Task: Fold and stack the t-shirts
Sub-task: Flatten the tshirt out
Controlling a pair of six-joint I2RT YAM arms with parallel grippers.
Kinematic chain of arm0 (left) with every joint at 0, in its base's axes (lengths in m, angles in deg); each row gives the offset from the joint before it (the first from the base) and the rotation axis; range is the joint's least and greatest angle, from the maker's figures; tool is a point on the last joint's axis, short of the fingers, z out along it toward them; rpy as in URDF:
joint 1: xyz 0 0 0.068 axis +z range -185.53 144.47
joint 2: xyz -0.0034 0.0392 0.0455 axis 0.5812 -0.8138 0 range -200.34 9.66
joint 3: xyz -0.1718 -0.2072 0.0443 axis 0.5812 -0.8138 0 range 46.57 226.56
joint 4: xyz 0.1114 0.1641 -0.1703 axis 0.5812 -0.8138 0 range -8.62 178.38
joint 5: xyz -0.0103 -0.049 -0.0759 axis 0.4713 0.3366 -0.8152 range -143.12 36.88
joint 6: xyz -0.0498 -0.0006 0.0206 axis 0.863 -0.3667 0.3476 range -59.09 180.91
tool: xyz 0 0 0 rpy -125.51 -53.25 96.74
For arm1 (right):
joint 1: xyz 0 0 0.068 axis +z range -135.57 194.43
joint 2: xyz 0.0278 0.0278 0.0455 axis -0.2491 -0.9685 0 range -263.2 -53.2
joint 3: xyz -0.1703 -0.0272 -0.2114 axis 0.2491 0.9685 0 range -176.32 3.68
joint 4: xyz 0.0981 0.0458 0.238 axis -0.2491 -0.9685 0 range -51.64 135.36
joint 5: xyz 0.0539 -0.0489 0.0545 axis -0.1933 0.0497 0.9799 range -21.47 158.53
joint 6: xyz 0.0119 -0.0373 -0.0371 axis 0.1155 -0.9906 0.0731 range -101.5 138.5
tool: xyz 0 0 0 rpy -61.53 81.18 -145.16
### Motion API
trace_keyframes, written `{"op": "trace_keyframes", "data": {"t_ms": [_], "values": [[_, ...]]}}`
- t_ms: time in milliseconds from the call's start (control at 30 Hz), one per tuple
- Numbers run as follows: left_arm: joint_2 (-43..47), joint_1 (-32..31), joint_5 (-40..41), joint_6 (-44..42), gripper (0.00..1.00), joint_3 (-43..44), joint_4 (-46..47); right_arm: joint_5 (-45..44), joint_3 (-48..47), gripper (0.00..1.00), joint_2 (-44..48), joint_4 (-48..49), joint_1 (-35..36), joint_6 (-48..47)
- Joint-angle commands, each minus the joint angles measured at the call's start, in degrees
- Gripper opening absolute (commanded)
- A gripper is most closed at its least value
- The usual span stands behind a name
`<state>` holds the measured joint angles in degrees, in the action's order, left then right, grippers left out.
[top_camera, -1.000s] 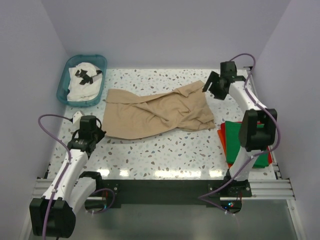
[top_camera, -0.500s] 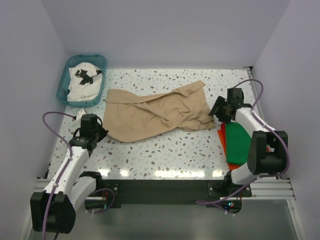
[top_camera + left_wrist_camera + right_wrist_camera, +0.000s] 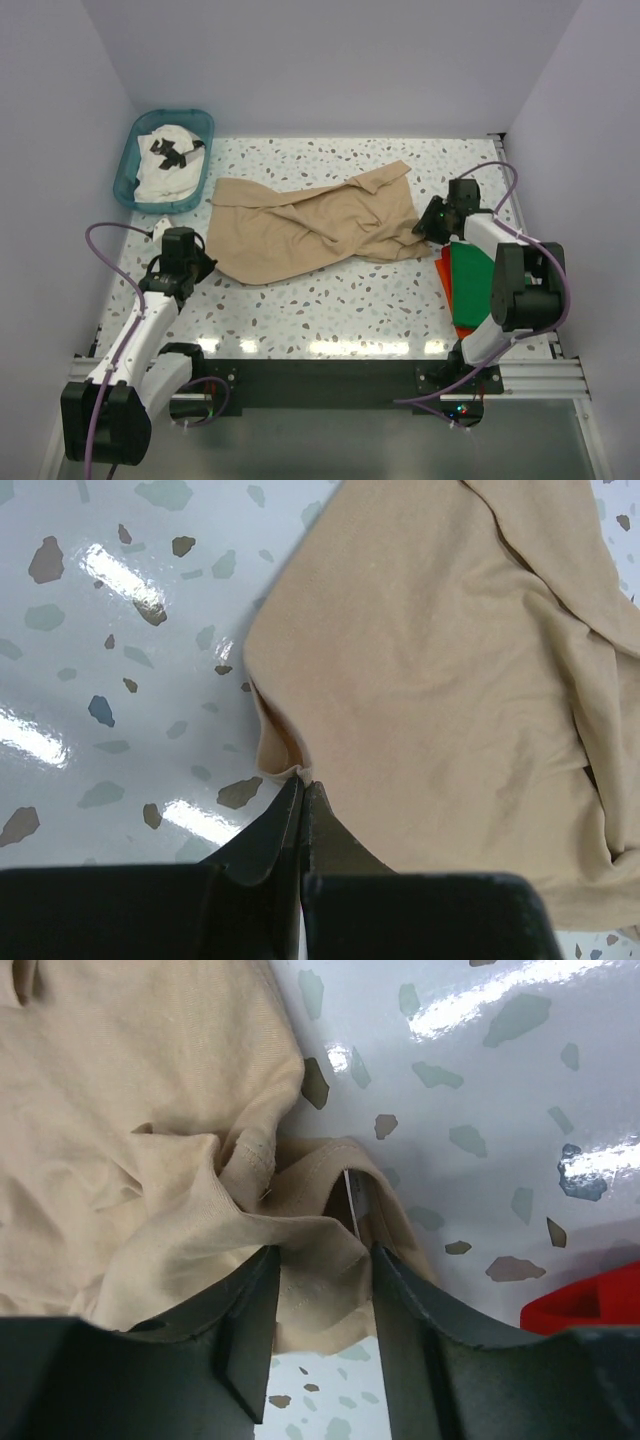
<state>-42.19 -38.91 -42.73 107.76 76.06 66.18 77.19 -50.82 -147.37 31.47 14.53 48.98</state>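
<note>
Speckled desk (image 3: 330, 300), tan t-shirt (image 3: 310, 225) lying rumpled across the middle. Left gripper (image 3: 300, 785) is pressed together, pinching its left hem. Right gripper (image 3: 322, 1260) is spread, straddling a bunched fold at the shirt's right edge.

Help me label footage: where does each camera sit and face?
Top external: above, behind, looking down on the speckled table; left arm and right arm show.
Left wrist: looks down past the shut left gripper at the edge of the tan cloth t-shirt.
Right wrist: looks down past the open right gripper straddling its fold.
All share that t-shirt.
</note>
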Motion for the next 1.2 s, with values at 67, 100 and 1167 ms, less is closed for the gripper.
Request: {"op": "trace_keyframes", "data": {"t_ms": [67,100,1167], "values": [[0.09,0.48,-0.29,-0.8,0.0,1.79,2.51,1.18,-0.34,0.33,2.14,1.77,-0.01,0.99],[0.0,0.48,-0.29,-0.71,0.0,1.71,2.51,1.18,-0.69,0.23,3.19,1.15,0.08,0.99],[3.08,0.48,4.64,-8.09,0.0,45.98,-12.69,-1.28,-43.56,0.0,34.32,-37.68,-1.94,0.37]]}}
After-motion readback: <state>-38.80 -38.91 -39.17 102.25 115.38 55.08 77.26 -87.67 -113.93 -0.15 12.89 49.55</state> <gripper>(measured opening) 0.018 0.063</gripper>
